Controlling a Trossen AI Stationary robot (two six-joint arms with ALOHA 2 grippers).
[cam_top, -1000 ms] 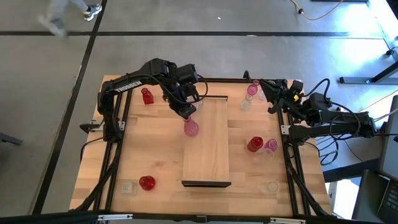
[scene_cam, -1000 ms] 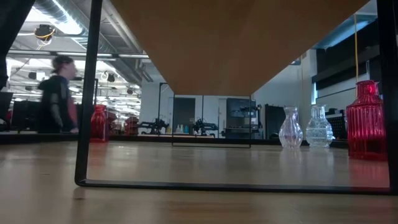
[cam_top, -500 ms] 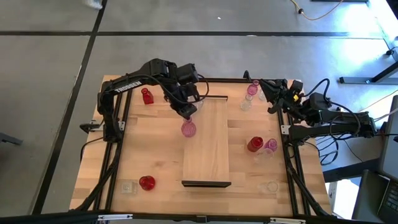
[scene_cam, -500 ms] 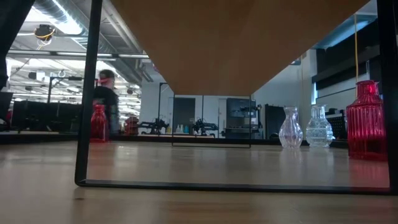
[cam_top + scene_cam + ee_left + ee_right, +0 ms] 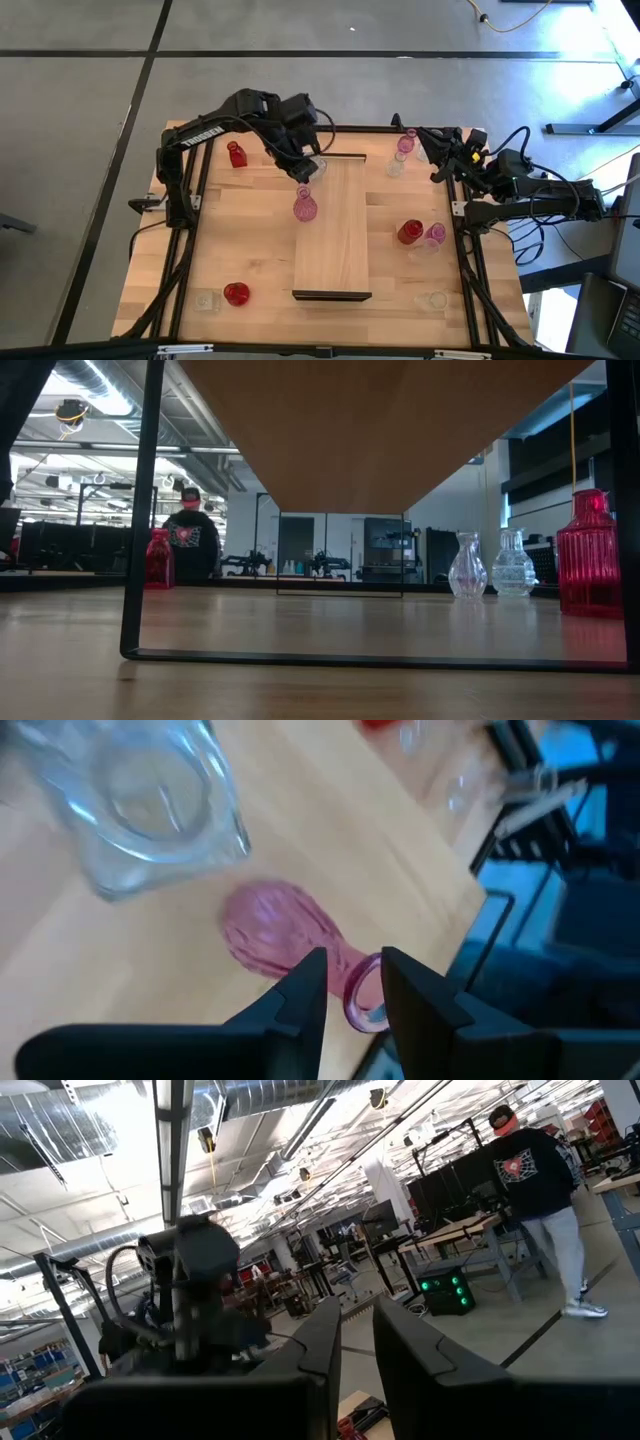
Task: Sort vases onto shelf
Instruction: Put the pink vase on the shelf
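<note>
The wooden bench [image 5: 240,250] carried the shelf [image 5: 335,240], a long light-wood board that lay lengthwise along the bench's middle and, in the low view, spanned the upper field on a thin black frame. The left arm reached from the bench's far-left corner to the shelf's far-left corner, where the left gripper [image 5: 305,173] hovered with its fingers parted by a narrow gap and nothing between them (in the left wrist view the gap lay just above a vase's mouth without touching it). The right arm waited at the bench's far-right corner; the right gripper [image 5: 357,1314] was slightly open and empty. A pink vase [image 5: 304,208] stood upright at the shelf's left long edge, near the left gripper, and a clear vase [image 5: 319,168] stood at the shelf's far-left corner. On the bench, one red vase [image 5: 236,154] stood by the far-left corner and another red one [image 5: 236,293] by the near-left corner. A red and pink pair [image 5: 409,232] stood near the right edge. A pink and clear pair [image 5: 405,146] stood near the far-right corner.
</note>
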